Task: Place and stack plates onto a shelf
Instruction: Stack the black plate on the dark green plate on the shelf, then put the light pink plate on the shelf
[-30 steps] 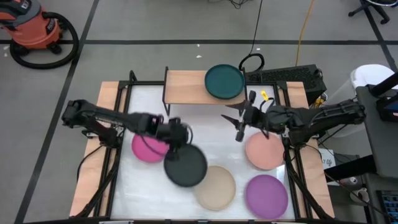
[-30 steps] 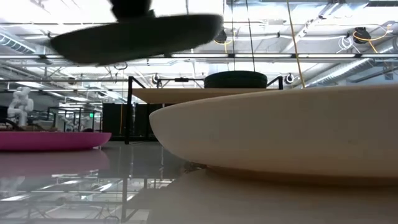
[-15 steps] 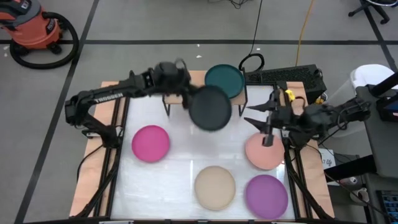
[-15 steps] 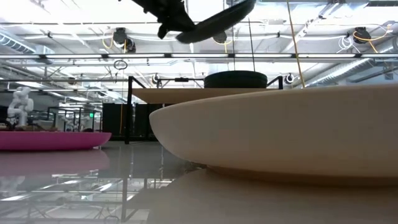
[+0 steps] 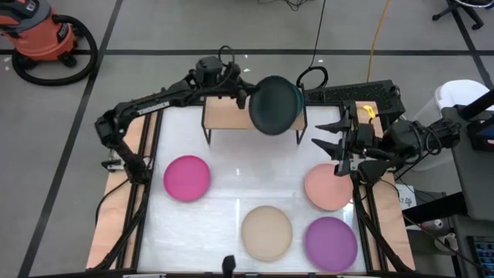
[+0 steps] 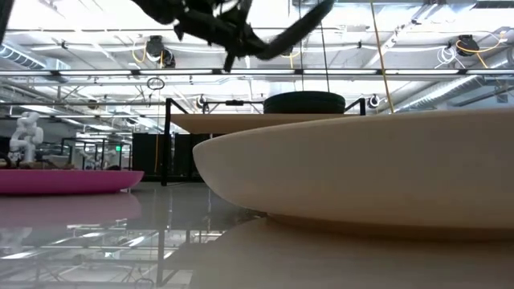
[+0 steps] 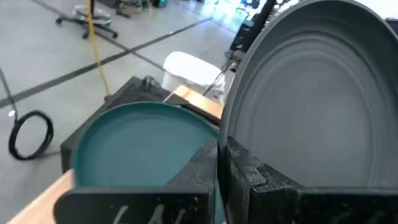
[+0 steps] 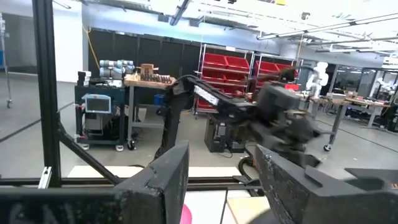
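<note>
My left gripper (image 5: 241, 96) is shut on the charcoal black plate (image 5: 274, 106) and holds it in the air over the right half of the light-wood shelf (image 5: 228, 110). The dark teal plate (image 7: 143, 143) lies flat on the shelf, right below the black one. In the high view the black plate covers most of it. My right gripper (image 5: 330, 150) hangs open over the table's right side, just past the far edge of the salmon plate (image 5: 328, 188). It touches nothing. The magenta plate (image 5: 186, 177), beige plate (image 5: 267, 232) and purple plate (image 5: 330, 242) lie flat on the white table. My left gripper pinches the black plate's rim (image 7: 225, 146) between its two fingers, one finger on each face. The fingers reach it from the table's left side. The plate is lifted clear and tilted, with its free edge (image 6: 317, 14) higher than the held edge.
The shelf's left half (image 5: 220, 104) is bare wood, and its black legs (image 5: 206, 131) stand at the table's far edge. A yellow cable (image 5: 377, 38) and a black cable loop (image 5: 312, 76) lie on the floor beyond the table. The beige plate (image 6: 361, 168) fills much of the low view's right side.
My left arm has carried the black plate up from the middle of the table toward the far edge, to above the teal plate on the shelf. The plate has tipped from nearly level to tilted. My right gripper has drawn back toward the table's right edge and stayed open.
</note>
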